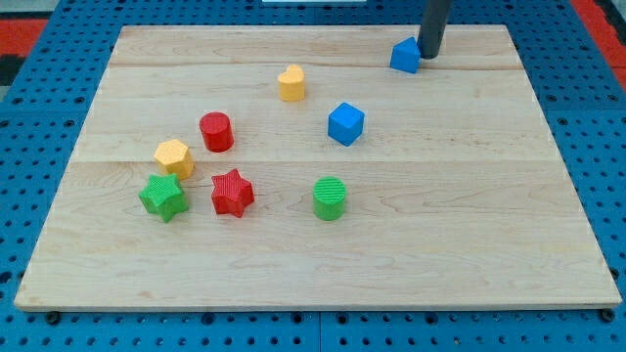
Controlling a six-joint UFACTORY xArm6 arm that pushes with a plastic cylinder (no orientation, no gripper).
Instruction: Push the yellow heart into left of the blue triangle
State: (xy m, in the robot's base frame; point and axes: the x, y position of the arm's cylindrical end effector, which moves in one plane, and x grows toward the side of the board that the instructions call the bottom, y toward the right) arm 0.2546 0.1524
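The yellow heart [290, 83] lies on the wooden board [469, 235] near the view's top, left of centre. The blue triangle [405, 56] sits at the view's top right, well to the right of the heart. My tip [429, 55] is at the triangle's right side, touching it or almost so. The rod rises out of the view's top edge.
A blue cube [345, 124] lies right of and below the heart. A red cylinder [216, 131], a yellow hexagon [173, 157], a green star [162, 197] and a red star [232, 192] cluster at the left. A green cylinder [330, 198] stands at centre bottom.
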